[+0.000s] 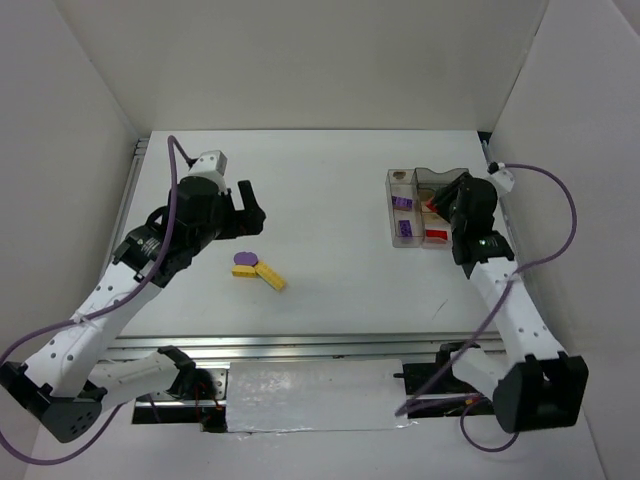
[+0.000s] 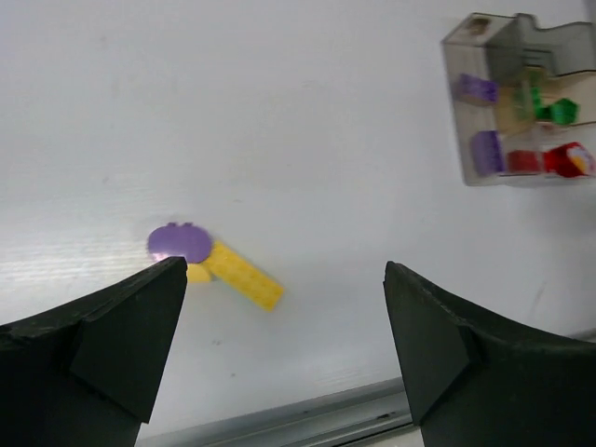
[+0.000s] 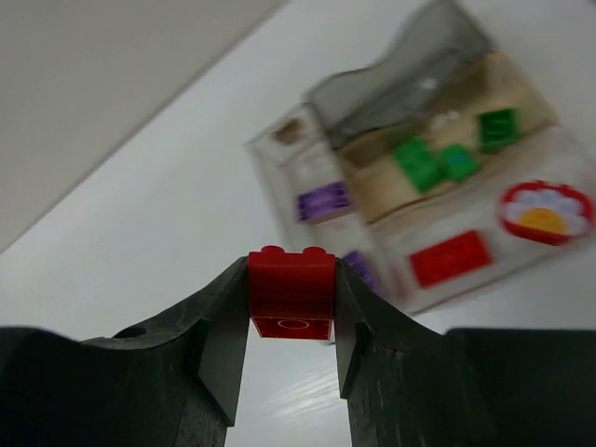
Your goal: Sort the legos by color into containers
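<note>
My right gripper [image 3: 291, 307] is shut on a red brick [image 3: 291, 291] and holds it above the clear divided tray [image 1: 393, 212], near that tray's middle. The tray holds purple bricks [image 3: 323, 200], green bricks [image 3: 421, 163], a red brick [image 3: 450, 258] and a red-rimmed round piece [image 3: 545, 212]. My left gripper [image 2: 284, 326] is open and empty above the table. A round purple piece [image 2: 179, 242] lies on a yellow piece next to a long yellow brick [image 2: 244, 275], left of centre [image 1: 247, 260].
White walls enclose the table on three sides. A metal rail [image 1: 320, 345] runs along the near edge, with a foil strip [image 1: 315, 395] between the arm bases. The tray [image 2: 466, 121] stands at the far right in the left wrist view.
</note>
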`<state>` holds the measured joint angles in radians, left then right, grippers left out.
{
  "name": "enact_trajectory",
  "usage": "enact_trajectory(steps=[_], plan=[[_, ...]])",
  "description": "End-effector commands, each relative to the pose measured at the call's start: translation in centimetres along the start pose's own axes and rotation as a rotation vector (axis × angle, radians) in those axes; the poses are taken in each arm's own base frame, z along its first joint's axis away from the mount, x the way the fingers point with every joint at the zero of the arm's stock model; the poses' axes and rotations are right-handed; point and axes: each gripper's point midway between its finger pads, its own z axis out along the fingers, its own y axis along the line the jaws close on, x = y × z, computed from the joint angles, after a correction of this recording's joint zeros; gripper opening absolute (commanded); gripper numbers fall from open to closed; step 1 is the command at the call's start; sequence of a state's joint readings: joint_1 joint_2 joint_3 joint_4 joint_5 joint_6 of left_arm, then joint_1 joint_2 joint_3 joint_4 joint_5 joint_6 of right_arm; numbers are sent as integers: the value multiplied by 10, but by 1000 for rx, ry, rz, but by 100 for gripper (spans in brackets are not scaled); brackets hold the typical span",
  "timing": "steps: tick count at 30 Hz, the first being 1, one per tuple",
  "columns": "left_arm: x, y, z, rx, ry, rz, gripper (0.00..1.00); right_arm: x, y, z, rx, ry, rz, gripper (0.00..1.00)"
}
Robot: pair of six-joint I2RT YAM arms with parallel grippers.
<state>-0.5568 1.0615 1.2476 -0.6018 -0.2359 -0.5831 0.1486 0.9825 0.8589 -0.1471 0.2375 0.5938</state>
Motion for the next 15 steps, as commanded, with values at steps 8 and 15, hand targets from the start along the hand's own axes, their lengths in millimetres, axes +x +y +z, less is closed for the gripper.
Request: enact_trajectory(steps=[8,15], plan=[[13,49,-15,-202,4,43,100,-9,-140,68,497,-4,108,2],[20,54,-10,-221,26,72,99,14,-160,105,491,85,159,7]])
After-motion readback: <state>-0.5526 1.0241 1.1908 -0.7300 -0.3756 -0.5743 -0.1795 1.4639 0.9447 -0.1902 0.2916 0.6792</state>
